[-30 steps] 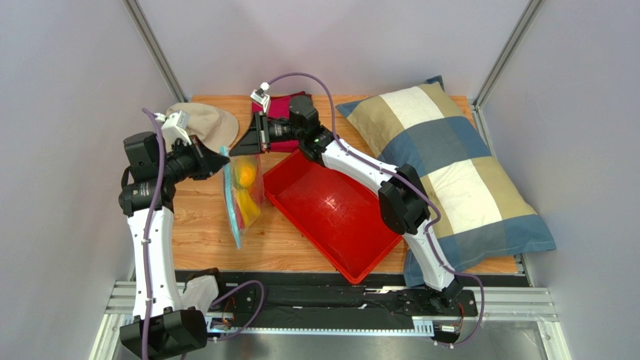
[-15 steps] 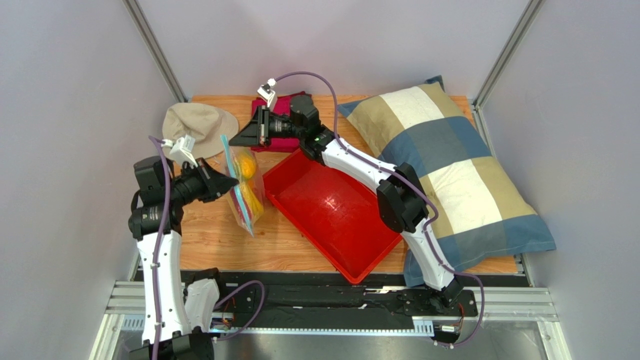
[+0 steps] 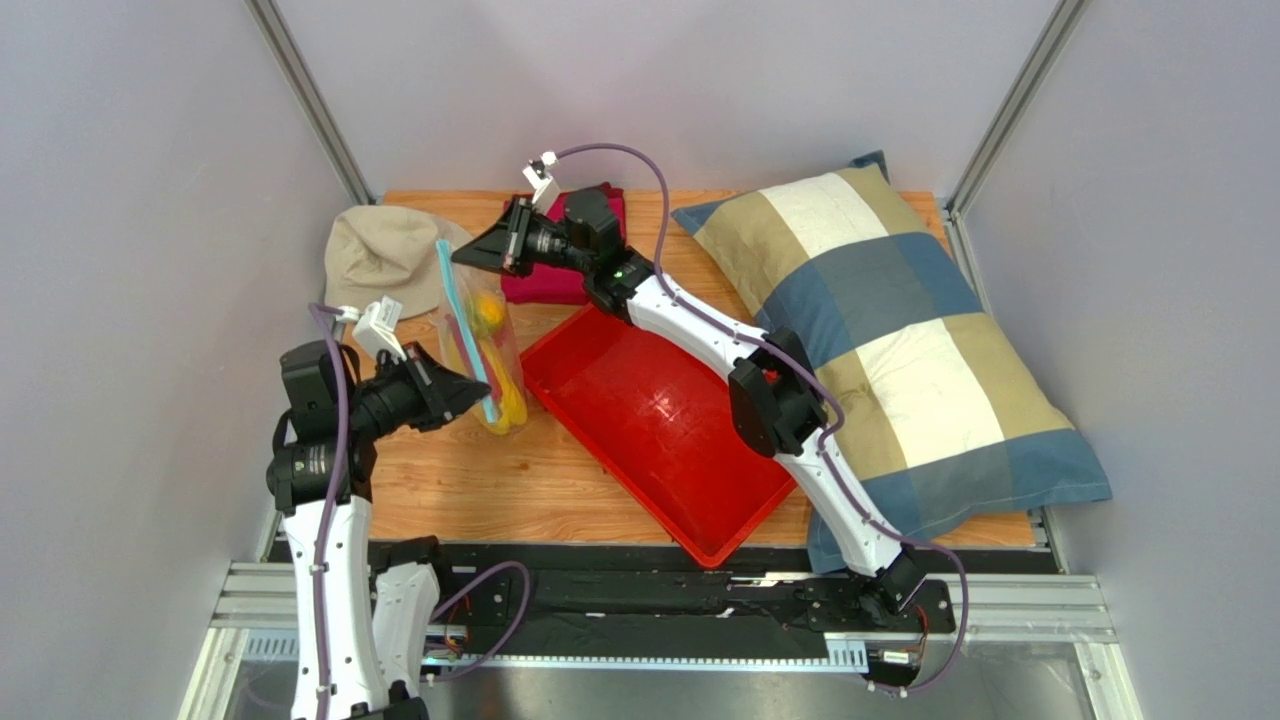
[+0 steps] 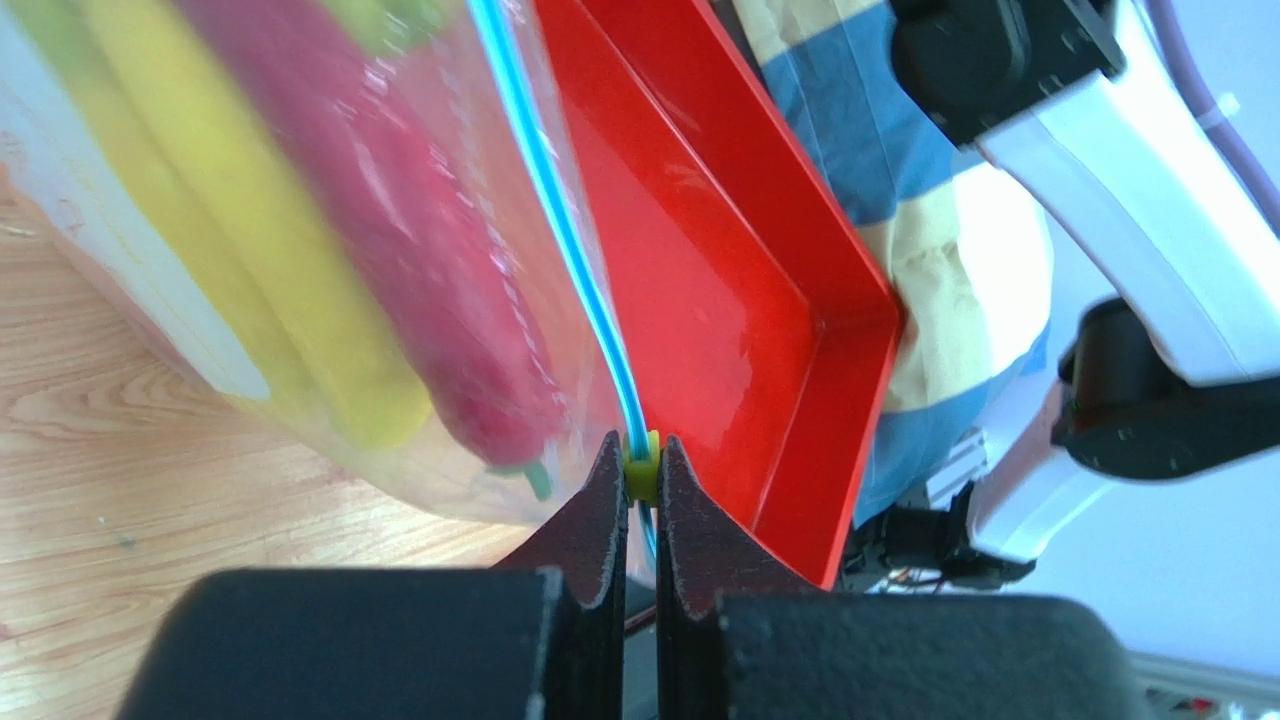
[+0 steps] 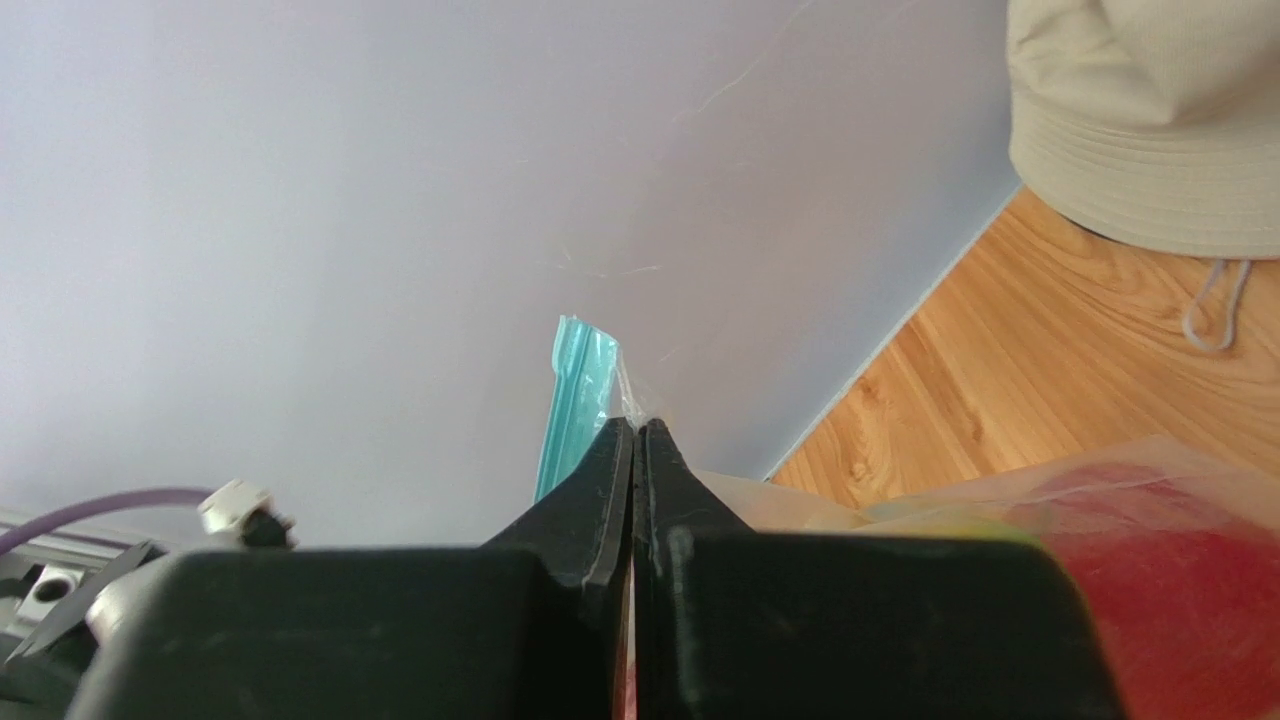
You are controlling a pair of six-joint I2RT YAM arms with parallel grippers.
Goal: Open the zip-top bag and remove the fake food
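Right now, the clear, crinkly zip-top bag with its light blue-teal zip strip is hanging stretched between the two arms. It is just beside the left rim of the red plastic tray on the wooden desk. The left gripper is pinching the near end of the strip, closed tight on it. The right gripper is clamping the bag's far top corner, beside the strip's other end. Inside, the fake food is sagging low: a yellow banana bunch, a slim red chilli and an orange. Any print on the bag is too blurred to read.
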